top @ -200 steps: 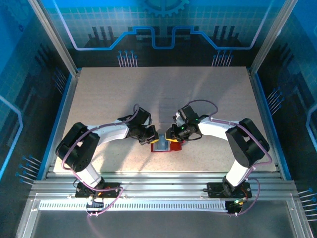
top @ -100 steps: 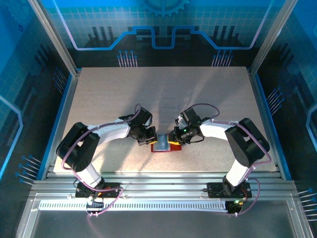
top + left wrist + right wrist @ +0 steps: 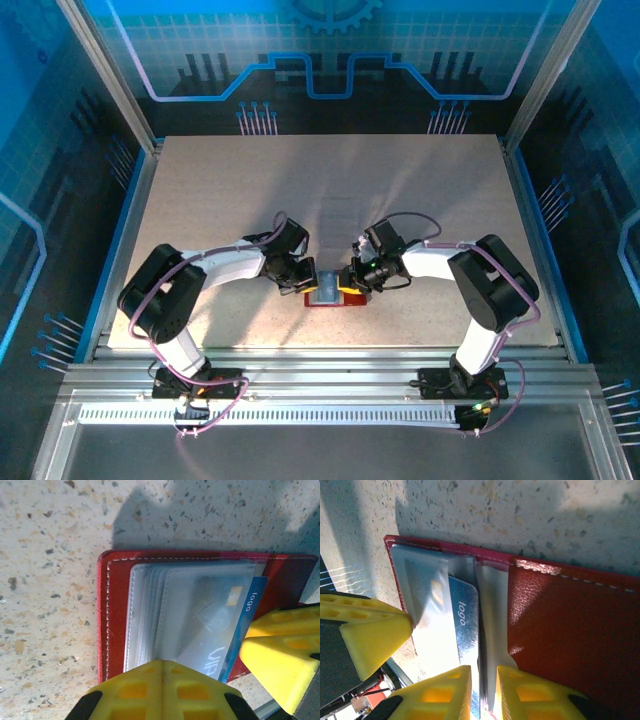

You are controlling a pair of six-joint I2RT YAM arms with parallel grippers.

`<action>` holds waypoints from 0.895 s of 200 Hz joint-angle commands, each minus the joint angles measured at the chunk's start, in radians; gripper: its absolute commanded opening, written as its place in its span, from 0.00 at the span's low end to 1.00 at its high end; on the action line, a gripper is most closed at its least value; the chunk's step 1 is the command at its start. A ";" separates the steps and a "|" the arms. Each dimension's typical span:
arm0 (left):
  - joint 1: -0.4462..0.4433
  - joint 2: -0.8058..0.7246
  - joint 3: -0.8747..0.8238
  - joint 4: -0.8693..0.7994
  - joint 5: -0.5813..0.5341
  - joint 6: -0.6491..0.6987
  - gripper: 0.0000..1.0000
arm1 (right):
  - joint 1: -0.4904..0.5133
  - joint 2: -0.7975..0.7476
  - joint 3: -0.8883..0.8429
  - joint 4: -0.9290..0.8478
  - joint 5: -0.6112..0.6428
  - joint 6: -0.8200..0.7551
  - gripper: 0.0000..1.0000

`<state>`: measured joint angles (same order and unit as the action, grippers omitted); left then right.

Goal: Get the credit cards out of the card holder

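Observation:
The red card holder [image 3: 335, 298] lies open on the table between my two grippers. Its clear pockets [image 3: 165, 610] fan out over the left half. A blue credit card [image 3: 250, 615] marked "logo" sticks partly out of a pocket toward the holder's middle fold. My left gripper [image 3: 162, 664] is shut, tips pressed down on the pockets' near edge. My right gripper [image 3: 484, 680] has its jaws drawn narrow around the blue credit card's [image 3: 466, 625] edge and a clear sleeve beside the red flap [image 3: 570, 630]. More cards inside the pockets are too blurred to tell apart.
The holder sits near the table's front edge [image 3: 330, 347], with bare speckled tabletop [image 3: 330, 190] behind it. Both grippers [image 3: 305, 280] [image 3: 352, 282] crowd the holder; each one's yellow finger shows in the other's wrist view.
The right gripper has shifted slightly down toward the holder and its jaws have narrowed. The left gripper and the holder have barely moved.

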<state>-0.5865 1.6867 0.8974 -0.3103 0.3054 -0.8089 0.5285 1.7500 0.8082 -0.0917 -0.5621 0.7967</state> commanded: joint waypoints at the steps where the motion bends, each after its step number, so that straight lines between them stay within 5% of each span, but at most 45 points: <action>1: -0.010 0.014 0.000 -0.030 -0.008 0.016 0.03 | -0.015 0.021 -0.023 0.040 -0.040 0.022 0.21; 179: -0.017 0.016 -0.003 -0.048 -0.029 0.017 0.03 | -0.043 0.001 -0.067 0.121 -0.071 0.061 0.13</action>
<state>-0.5941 1.6882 0.8970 -0.3107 0.3016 -0.8089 0.5079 1.7676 0.7532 0.0540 -0.6399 0.8719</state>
